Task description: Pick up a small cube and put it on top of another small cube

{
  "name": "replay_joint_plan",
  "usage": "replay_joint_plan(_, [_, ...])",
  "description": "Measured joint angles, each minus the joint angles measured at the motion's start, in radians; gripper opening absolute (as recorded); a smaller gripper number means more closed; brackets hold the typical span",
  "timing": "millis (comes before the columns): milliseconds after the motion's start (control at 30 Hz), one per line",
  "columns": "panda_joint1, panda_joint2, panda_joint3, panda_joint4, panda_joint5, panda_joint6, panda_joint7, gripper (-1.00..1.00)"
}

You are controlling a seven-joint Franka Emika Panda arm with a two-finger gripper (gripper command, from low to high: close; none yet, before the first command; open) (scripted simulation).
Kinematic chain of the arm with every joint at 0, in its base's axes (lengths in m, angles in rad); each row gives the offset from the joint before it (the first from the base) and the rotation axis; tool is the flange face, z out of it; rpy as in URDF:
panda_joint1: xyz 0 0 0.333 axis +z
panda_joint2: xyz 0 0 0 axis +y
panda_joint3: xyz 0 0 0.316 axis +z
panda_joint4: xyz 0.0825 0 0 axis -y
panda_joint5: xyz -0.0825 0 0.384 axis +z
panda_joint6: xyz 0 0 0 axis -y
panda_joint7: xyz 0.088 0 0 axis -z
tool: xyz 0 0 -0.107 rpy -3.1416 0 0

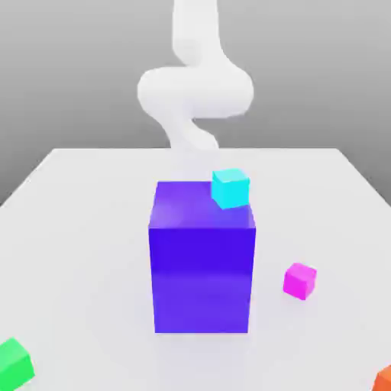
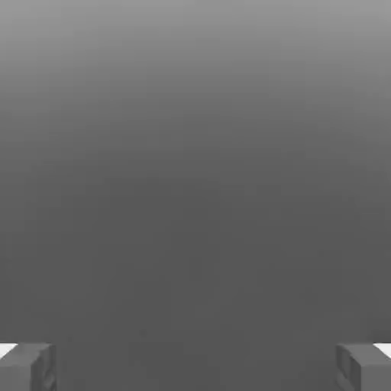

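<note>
A grey backdrop, lighter toward the top, stands behind a pale, smooth table [image 1: 99,229] in the exterior view. The white arm [image 1: 195,90] comes down from the top of that view, beyond the far part of the table, its links bending one way and then the other.

A big purple-blue block [image 1: 202,279] stands upright near the middle, one flat face toward the camera. The small cyan cube [image 1: 231,189] rests on its top, close to the edge at the exterior view's right, turned a little out of line with the block. A green cube [image 1: 14,366] lies at the near corner on the exterior view's left, partly cut off by the border, and an orange thing [image 1: 383,380] is cut off at the near corner on the exterior view's right.

The small magenta cube [image 1: 299,281] sits on the table just beside the block, on the exterior view's right, apart from it and turned at an angle. It lies well apart from the arm, on the nearer part of the table.

In the hand view, the gripper [image 2: 195,366] has its two fingers [image 2: 29,370] spread wide, with plain grey between them. The magenta cube is outside their grasp, down on the table.
</note>
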State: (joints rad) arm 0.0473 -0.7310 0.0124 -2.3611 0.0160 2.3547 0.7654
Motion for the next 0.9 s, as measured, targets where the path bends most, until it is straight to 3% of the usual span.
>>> replay_joint_plan(433, [0.28, 0.444, 0.129, -0.369, 0.073, 0.344, -0.2, 0.0])
replay_joint_plan(600, [0.375, 0.668, 0.213, -0.526, 0.025, 0.51, -0.231, 0.0])
replay_joint_plan(700, [0.406, 0.79, 0.182, -0.536, -0.086, 0.604, -0.164, 0.0])
replay_joint_plan(867, [0.542, 0.972, 0.021, -0.504, -0.195, 0.751, -0.083, 0.0])
replay_joint_plan(900, [0.558, 0.993, 0.004, -0.5, -0.198, 0.769, -0.08, -1.0])
